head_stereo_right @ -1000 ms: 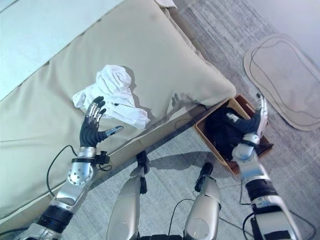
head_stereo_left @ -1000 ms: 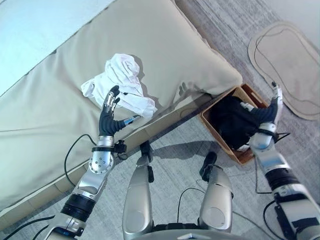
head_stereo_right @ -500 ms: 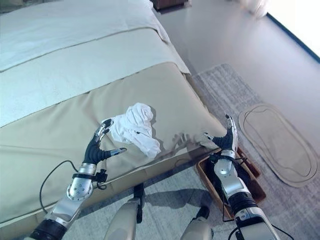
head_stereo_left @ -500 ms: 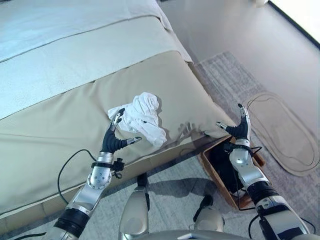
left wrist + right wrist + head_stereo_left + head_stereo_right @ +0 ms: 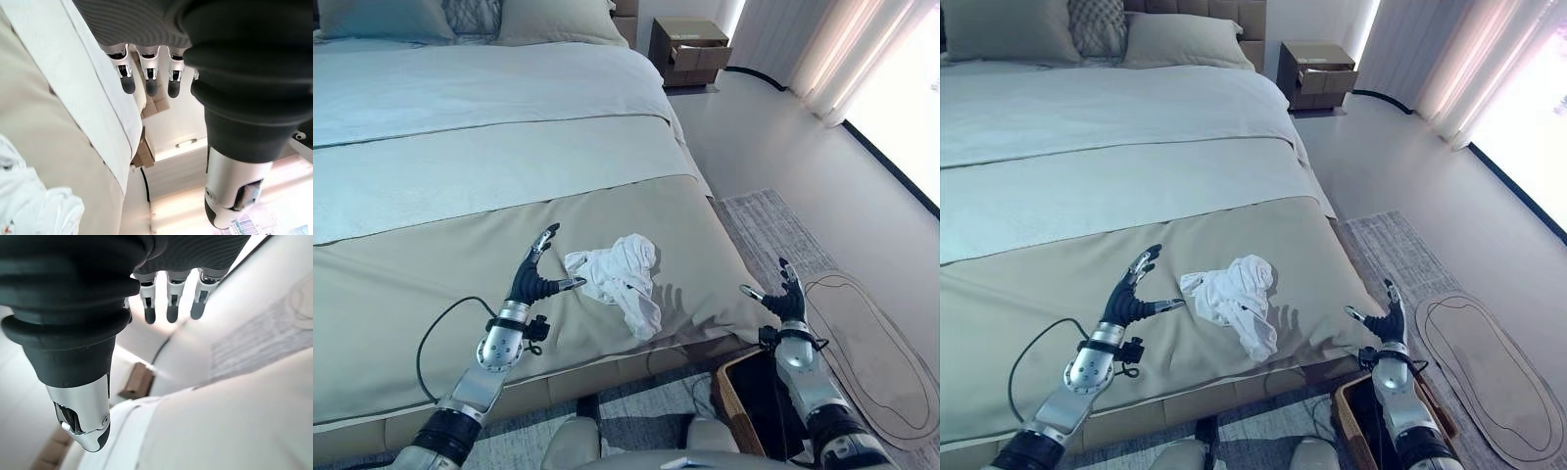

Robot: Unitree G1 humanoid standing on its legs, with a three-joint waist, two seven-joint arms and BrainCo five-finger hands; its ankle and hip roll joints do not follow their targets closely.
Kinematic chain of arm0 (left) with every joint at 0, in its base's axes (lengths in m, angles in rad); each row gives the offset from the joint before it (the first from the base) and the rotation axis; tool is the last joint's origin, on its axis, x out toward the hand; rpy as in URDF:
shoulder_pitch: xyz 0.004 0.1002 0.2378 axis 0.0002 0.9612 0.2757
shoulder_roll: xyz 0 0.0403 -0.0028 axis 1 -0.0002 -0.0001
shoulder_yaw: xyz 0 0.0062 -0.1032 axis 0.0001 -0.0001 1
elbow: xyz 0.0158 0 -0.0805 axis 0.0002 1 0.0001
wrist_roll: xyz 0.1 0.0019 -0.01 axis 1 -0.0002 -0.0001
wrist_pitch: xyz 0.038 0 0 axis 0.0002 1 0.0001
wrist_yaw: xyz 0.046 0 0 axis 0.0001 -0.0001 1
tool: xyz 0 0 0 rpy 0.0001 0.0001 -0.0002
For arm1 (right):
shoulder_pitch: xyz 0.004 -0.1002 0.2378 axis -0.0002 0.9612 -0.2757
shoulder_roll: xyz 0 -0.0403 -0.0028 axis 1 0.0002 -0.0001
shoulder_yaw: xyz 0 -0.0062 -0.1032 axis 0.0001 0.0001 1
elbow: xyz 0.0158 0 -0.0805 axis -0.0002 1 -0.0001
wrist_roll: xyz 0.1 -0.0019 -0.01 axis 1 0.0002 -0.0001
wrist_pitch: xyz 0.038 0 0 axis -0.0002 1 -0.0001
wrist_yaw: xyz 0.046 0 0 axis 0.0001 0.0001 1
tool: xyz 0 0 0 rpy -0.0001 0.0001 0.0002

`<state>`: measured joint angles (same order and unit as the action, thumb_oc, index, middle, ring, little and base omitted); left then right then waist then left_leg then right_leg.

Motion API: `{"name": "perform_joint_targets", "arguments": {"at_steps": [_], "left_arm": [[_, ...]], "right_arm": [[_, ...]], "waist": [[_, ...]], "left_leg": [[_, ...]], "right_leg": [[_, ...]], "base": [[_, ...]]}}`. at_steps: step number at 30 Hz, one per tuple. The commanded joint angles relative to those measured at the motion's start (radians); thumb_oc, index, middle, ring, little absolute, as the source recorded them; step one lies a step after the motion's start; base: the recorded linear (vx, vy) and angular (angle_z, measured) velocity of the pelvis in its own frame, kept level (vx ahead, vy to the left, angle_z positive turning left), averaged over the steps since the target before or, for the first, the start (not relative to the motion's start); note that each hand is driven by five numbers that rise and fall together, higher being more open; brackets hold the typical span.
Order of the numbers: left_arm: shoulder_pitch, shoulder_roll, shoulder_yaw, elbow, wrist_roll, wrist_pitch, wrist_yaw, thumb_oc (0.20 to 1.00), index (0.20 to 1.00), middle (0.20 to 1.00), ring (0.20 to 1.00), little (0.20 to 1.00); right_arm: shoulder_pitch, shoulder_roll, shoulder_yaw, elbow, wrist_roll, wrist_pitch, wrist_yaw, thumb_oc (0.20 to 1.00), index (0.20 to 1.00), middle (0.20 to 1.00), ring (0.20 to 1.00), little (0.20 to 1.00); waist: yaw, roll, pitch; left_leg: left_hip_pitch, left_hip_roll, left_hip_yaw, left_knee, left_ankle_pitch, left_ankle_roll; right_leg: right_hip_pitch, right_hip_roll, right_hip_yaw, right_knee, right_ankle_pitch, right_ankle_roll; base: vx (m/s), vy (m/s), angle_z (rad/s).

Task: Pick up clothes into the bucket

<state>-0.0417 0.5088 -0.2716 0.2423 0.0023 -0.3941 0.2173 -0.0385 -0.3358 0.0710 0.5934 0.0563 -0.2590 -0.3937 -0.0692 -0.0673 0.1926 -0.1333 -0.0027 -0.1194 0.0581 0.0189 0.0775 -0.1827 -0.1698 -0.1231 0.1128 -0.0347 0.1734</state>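
Note:
A crumpled white garment lies on the beige bed cover near the bed's foot corner; it shows also in the left wrist view as white garment. My left hand is raised just left of it, fingers straight and spread, thumb pointing at the cloth, holding nothing. My right hand is lifted beside the bed's corner, open and empty. Below it stands a woven bucket on the floor with dark clothing inside.
The bed runs back to pillows at the headboard. A nightstand stands just right of the headboard. A grey rug and a beige mat cover the floor on the right, curtains beyond.
The camera has tilted up, so more of the bed and room now show. Both hands stay open; the right hand has risen from over the bucket to beside the bed's corner.

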Motion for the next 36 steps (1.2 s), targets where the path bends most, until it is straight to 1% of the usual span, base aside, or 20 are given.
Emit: {"name": "perform_joint_targets", "arguments": {"at_steps": [1,3,4,6,9,12,15,19,20,21,22,23,24,25,26,27,30,33,34,36], "left_arm": [[-0.045,0.008,0.021,-0.03,0.09,-0.019,0.008,1.0,1.0,1.0,1.0,1.0],[-0.082,0.01,0.01,-0.018,0.118,-0.013,0.038,1.0,1.0,1.0,1.0,1.0],[-0.111,0.013,0.007,-0.011,0.124,-0.009,0.059,1.0,1.0,1.0,1.0,1.0],[-0.151,0.01,-0.006,0.008,0.141,-0.004,0.087,1.0,1.0,1.0,1.0,1.0],[-0.233,0.022,-0.033,0.038,0.204,0.007,0.144,1.0,1.0,1.0,1.0,1.0],[-0.317,0.031,-0.054,0.089,0.279,0.039,0.197,1.0,1.0,1.0,1.0,1.0],[-0.43,0.047,-0.087,0.187,0.371,0.085,0.291,1.0,1.0,1.0,1.0,1.0],[-0.569,0.085,-0.114,0.312,0.484,0.173,0.379,1.0,1.0,1.0,1.0,1.0],[-0.635,0.105,-0.13,0.374,0.526,0.214,0.417,1.0,1.0,1.0,1.0,1.0],[-0.639,0.104,-0.132,0.378,0.526,0.214,0.419,1.0,1.0,1.0,1.0,1.0],[-0.69,0.121,-0.137,0.412,0.558,0.246,0.45,1.0,1.0,1.0,1.0,1.0],[-0.692,0.122,-0.138,0.413,0.558,0.246,0.451,1.0,1.0,1.0,1.0,1.0],[-0.724,0.136,-0.135,0.439,0.575,0.272,0.474,1.0,1.0,1.0,1.0,1.0],[-0.725,0.136,-0.135,0.439,0.575,0.272,0.475,1.0,1.0,1.0,1.0,1.0],[-0.758,0.148,-0.134,0.471,0.592,0.3,0.492,1.0,1.0,1.0,1.0,1.0],[-0.759,0.147,-0.135,0.472,0.592,0.3,0.493,1.0,1.0,1.0,1.0,1.0],[-0.807,0.165,-0.141,0.532,0.614,0.345,0.509,1.0,1.0,1.0,1.0,1.0],[-0.853,0.176,-0.163,0.601,0.628,0.382,0.499,1.0,1.0,1.0,1.0,1.0],[-0.879,0.182,-0.17,0.631,0.638,0.408,0.489,1.0,1.0,1.0,1.0,1.0],[-0.896,0.18,-0.179,0.668,0.633,0.411,0.48,1.0,1.0,1.0,1.0,1.0]], "right_arm": [[-0.029,-0.043,-0.058,-0.044,0.028,-0.055,0.014,1.0,1.0,1.0,1.0,1.0],[-0.055,-0.044,-0.045,-0.045,0.035,-0.06,0.006,1.0,1.0,1.0,1.0,1.0],[-0.073,-0.045,-0.04,-0.054,0.044,-0.064,-0.002,1.0,1.0,1.0,1.0,1.0],[-0.096,-0.045,-0.027,-0.063,0.058,-0.071,-0.014,1.0,1.0,1.0,1.0,1.0],[-0.136,-0.053,-0.003,-0.111,0.073,-0.094,-0.032,1.0,1.0,1.0,1.0,1.0],[-0.165,-0.056,0.006,-0.151,0.09,-0.11,-0.049,1.0,1.0,1.0,1.0,1.0],[-0.189,-0.06,0.012,-0.171,0.092,-0.121,-0.068,1.0,1.0,1.0,1.0,1.0],[-0.192,-0.077,0.008,-0.192,0.082,-0.131,-0.084,1.0,1.0,1.0,1.0,1.0],[-0.193,-0.084,0.005,-0.192,0.085,-0.136,-0.088,1.0,1.0,1.0,1.0,1.0],[-0.194,-0.084,0.004,-0.192,0.085,-0.136,-0.088,1.0,1.0,1.0,1.0,1.0],[-0.188,-0.094,0.002,-0.19,0.085,-0.141,-0.088,1.0,1.0,1.0,1.0,1.0],[-0.189,-0.093,0.001,-0.19,0.085,-0.141,-0.088,1.0,1.0,1.0,1.0,1.0],[-0.176,-0.101,-0.007,-0.195,0.091,-0.149,-0.087,1.0,1.0,1.0,1.0,1.0],[-0.176,-0.101,-0.008,-0.195,0.091,-0.149,-0.087,1.0,1.0,1.0,1.0,1.0],[-0.171,-0.102,-0.013,-0.192,0.094,-0.154,-0.089,1.0,1.0,1.0,1.0,1.0],[-0.171,-0.102,-0.014,-0.191,0.094,-0.154,-0.089,1.0,1.0,1.0,1.0,1.0],[-0.176,-0.103,-0.01,-0.194,0.098,-0.162,-0.088,1.0,1.0,1.0,1.0,1.0],[-0.19,-0.105,-0.006,-0.193,0.112,-0.165,-0.079,1.0,1.0,1.0,1.0,1.0],[-0.196,-0.109,-0.006,-0.198,0.113,-0.165,-0.072,1.0,1.0,1.0,1.0,1.0],[-0.201,-0.112,-0.004,-0.199,0.114,-0.164,-0.069,1.0,1.0,1.0,1.0,1.0]], "waist": [[-0.01,-0.044,0.044],[-0.013,-0.059,0.079],[-0.012,-0.06,0.105],[-0.015,-0.061,0.129],[-0.03,-0.06,0.186],[-0.052,-0.059,0.234],[-0.071,-0.06,0.267],[-0.105,-0.061,0.293],[-0.122,-0.063,0.304],[-0.121,-0.063,0.303],[-0.132,-0.06,0.312],[-0.135,-0.062,0.309],[-0.144,-0.058,0.314],[-0.144,-0.057,0.312],[-0.154,-0.055,0.311],[-0.154,-0.054,0.309],[-0.165,-0.053,0.308],[-0.174,-0.054,0.308],[-0.179,-0.055,0.309],[-0.183,-0.056,0.308]], "left_leg": [[0.068,-0.046,0.055,0.065,-0.115,-0.065],[0.011,-0.04,0.073,0.097,-0.115,-0.071],[-0.036,-0.031,0.082,0.121,-0.115,-0.078],[-0.093,-0.02,0.087,0.153,-0.112,-0.086],[-0.183,-0.012,0.094,0.207,-0.11,-0.096],[-0.241,-0.007,0.102,0.236,-0.109,-0.099],[-0.308,-0.001,0.117,0.272,-0.11,-0.101],[-0.381,0.009,0.126,0.302,-0.109,-0.103],[-0.415,0.013,0.13,0.318,-0.111,-0.104],[-0.419,0.013,0.13,0.319,-0.111,-0.104],[-0.448,0.02,0.131,0.344,-0.126,-0.105],[-0.453,0.016,0.131,0.34,-0.118,-0.104],[-0.482,0.021,0.129,0.361,-0.13,-0.106],[-0.486,0.022,0.128,0.364,-0.132,-0.106],[-0.52,0.02,0.126,0.387,-0.136,-0.108],[-0.524,0.02,0.126,0.389,-0.137,-0.108],[-0.572,0.021,0.123,0.418,-0.143,-0.108],[-0.61,0.024,0.126,0.436,-0.146,-0.109],[-0.627,0.024,0.127,0.44,-0.146,-0.109],[-0.637,0.026,0.127,0.441,-0.146,-0.108]], "right_leg": [[-0.005,-0.053,0.001,-0.04,0.153,0.037],[-0.024,-0.05,0.01,-0.057,0.179,0.036],[-0.053,-0.05,0.006,-0.06,0.189,0.033],[-0.082,-0.052,0.008,-0.068,0.193,0.025],[-0.151,-0.05,0.014,-0.048,0.194,0.014],[-0.218,-0.044,0.027,-0.015,0.187,0.005],[-0.297,-0.036,0.043,0.025,0.182,-0.001],[-0.375,-0.029,0.056,0.056,0.183,-0.001],[-0.414,-0.026,0.061,0.071,0.183,-0.002],[-0.418,-0.026,0.061,0.073,0.183,-0.002],[-0.446,-0.018,0.069,0.092,0.174,-0.003],[-0.45,-0.022,0.069,0.089,0.18,-0.002],[-0.479,-0.02,0.071,0.109,0.169,-0.004],[-0.482,-0.02,0.071,0.111,0.168,-0.004],[-0.511,-0.018,0.076,0.127,0.164,-0.005],[-0.513,-0.018,0.075,0.128,0.164,-0.005],[-0.561,-0.012,0.081,0.156,0.158,-0.007],[-0.599,-0.01,0.082,0.168,0.159,-0.008],[-0.617,-0.008,0.085,0.168,0.162,-0.007],[-0.628,-0.007,0.086,0.169,0.164,-0.007]], "base": [[-0.01,-0.093,0.27],[-0.16,-0.111,0.42],[-0.22,-0.12,0.31],[-0.17,-0.091,-0.11],[-0.16,-0.064,-0.09],[-0.12,-0.033,-0.05],[-0.1,-0.004,-0.18],[-0.07,-0.008,-0.1],[-0.04,0.002,-0.16],[-0.04,-0.003,-0.13],[0.0,0.0,0.0],[-0.02,-0.017,-0.04],[-0.01,-0.007,-0.12],[0.0,-0.027,-0.23],[0.0,-0.017,-0.18],[-0.01,-0.01,-0.11],[-0.01,-0.003,-0.01],[-0.01,-0.001,0.01],[0.0,0.0,0.0],[0.0,0.0,0.0]]}}
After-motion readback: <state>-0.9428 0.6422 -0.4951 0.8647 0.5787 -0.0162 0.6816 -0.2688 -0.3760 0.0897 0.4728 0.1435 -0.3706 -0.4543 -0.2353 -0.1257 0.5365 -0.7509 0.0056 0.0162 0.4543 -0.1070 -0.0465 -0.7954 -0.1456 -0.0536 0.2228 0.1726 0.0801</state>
